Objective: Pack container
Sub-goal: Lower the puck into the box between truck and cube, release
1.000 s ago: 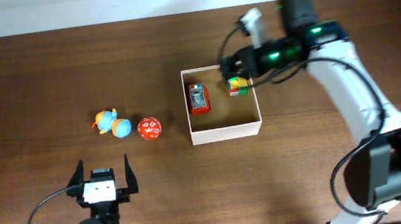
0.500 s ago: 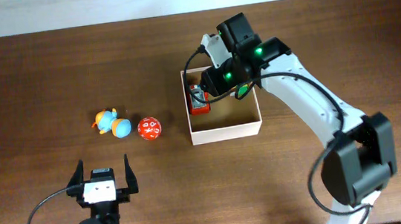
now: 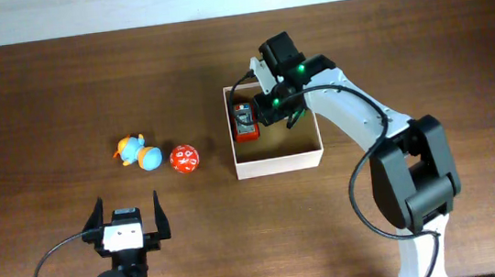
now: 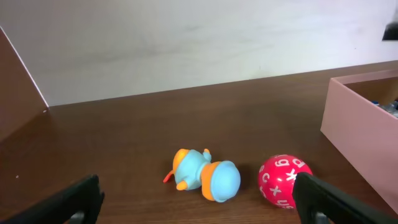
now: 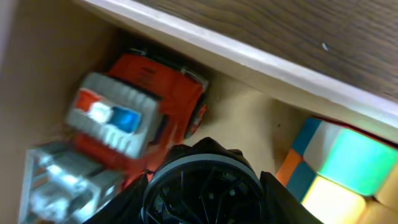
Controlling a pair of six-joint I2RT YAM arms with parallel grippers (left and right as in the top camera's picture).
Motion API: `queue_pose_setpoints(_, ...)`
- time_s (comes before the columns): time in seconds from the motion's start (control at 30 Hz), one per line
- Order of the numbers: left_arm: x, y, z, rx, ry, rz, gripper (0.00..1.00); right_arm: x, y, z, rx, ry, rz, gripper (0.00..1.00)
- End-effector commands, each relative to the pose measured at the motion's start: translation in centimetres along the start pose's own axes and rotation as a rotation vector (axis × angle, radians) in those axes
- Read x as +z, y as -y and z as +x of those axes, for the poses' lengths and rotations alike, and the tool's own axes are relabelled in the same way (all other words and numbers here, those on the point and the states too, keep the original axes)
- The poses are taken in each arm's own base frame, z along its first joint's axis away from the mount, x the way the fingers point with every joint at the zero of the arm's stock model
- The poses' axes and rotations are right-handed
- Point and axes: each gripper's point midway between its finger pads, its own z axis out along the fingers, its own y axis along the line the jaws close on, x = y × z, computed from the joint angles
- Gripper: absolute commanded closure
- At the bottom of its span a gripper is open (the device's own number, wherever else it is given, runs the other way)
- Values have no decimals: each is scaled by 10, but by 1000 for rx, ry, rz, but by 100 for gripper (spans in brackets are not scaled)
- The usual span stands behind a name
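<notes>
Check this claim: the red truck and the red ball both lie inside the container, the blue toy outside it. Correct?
No. The overhead view shows the red ball on the table beside the blue toy; the red truck does lie inside the container.

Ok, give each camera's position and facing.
Overhead: above, facing straight down; left gripper and white right arm show.
Left wrist: low, facing forward at the blue-and-orange duck toy and red numbered ball; own fingers at corners.
Right wrist: above the white-walled cardboard container, facing down at the red toy truck; dark round object held in own fingers below.
Overhead and right wrist share the truck.
</notes>
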Motion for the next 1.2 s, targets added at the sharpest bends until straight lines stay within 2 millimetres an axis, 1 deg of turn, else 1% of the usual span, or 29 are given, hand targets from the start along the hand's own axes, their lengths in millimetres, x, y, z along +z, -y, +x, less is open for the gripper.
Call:
queue_pose_setpoints(0.0, 0, 3, 1, 13, 3, 15, 1, 5, 7, -5, -3, 8, 48, 55)
queue_pose_setpoints(0.13, 0, 3, 1, 13, 3, 15, 1, 5, 13, -9, -6, 27, 82, 55)
queue_pose_setpoints(0.27, 0, 3, 1, 13, 3, 15, 1, 5, 14, -15, -9, 49, 88, 55)
queue_pose_setpoints(0.5, 0, 3, 1, 13, 3, 15, 1, 5, 14, -16, -10, 55, 87, 55)
queue_pose_setpoints(0.53, 0, 3, 1, 13, 3, 15, 1, 5, 14, -16, -10, 55, 87, 54)
queue_pose_setpoints(0.6, 0, 3, 1, 13, 3, 15, 1, 5, 14, -16, -10, 55, 87, 44)
queue_pose_setpoints(0.7, 0, 3, 1, 13, 3, 15, 1, 5, 14, -16, -10, 55, 87, 38)
queue_pose_setpoints(1.0, 0, 3, 1, 13, 3, 15, 1, 5, 12, -15, -9, 49, 74, 37)
queue_pose_setpoints(1.1, 0, 3, 1, 13, 3, 15, 1, -5, 1, -16, -10, 44, 26, 37)
queue_pose_setpoints(1.17, 0, 3, 1, 13, 3, 15, 1, -24, -7, -21, -11, 48, 2, 37)
